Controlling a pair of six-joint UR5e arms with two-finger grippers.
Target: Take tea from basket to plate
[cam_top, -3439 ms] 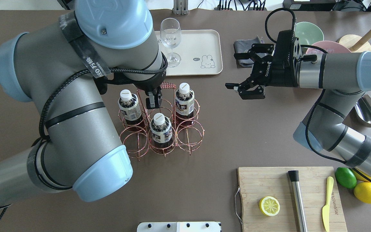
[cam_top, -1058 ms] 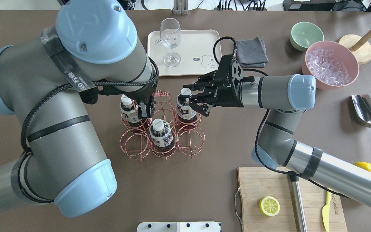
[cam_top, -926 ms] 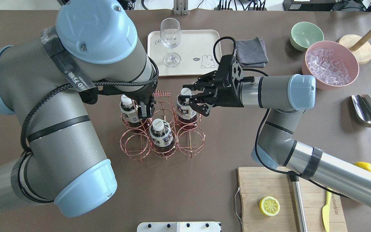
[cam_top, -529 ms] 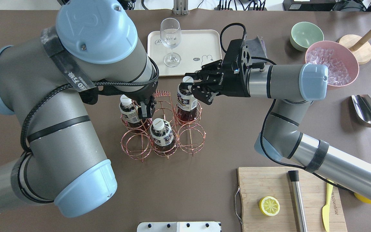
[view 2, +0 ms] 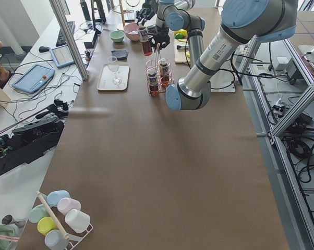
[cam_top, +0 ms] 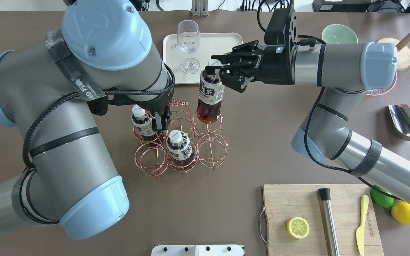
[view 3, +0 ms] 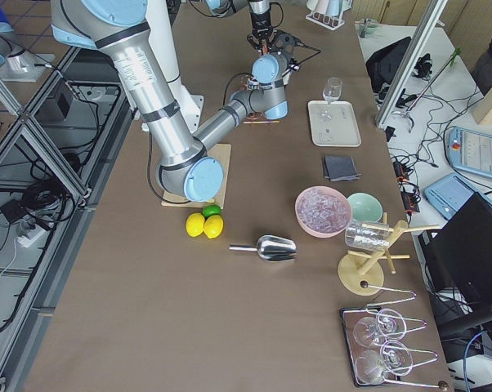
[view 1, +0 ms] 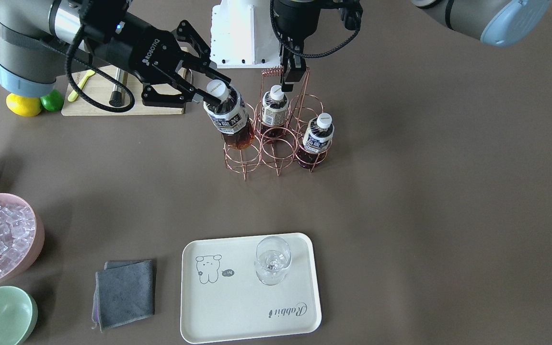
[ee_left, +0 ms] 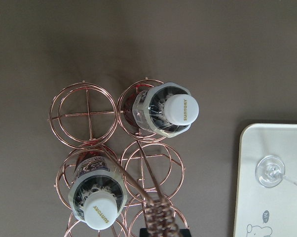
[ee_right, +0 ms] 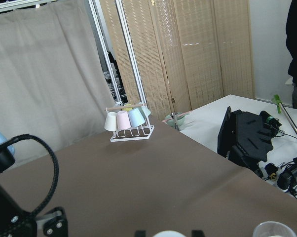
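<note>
Tea (cam_top: pixel 210 95) hung tilted, base just over a corner ring of the basket (cam_top: pixel 148 163), right fingers (cam_top: pixel 231 82) clamped at its cap. Left fingers (view 1: pixel 289 75) pinched the basket's handle. Two other bottles (cam_top: pixel 178 146) sat in rings. Glass (cam_top: pixel 188 46) stood on the plate (cam_top: pixel 226 46), near its basket-side edge.
</note>
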